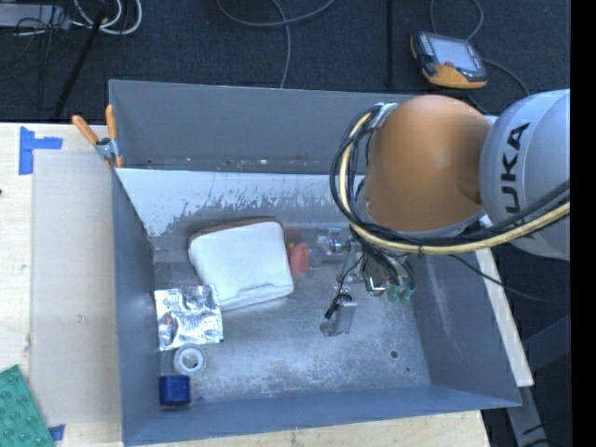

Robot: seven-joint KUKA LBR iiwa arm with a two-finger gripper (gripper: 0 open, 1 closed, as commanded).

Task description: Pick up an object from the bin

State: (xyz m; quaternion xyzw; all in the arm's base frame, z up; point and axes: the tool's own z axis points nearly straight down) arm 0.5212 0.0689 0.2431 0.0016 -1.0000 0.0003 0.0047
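Looking down: we see the grey bin, and the arm comes in from the right
Gripper: the gripper hangs low over bare floor near the middle of the bin
Grip: we cannot tell if it is wide or narrow
Nearest things: a small red thing and a white folded pad lie to its left, nearer the back wall, apart from it
Left front corner: a crinkled silver packet, a little ring and a blue block

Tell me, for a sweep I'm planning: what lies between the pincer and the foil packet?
Only bare bin floor between pincer and foil packet, in the camera view.
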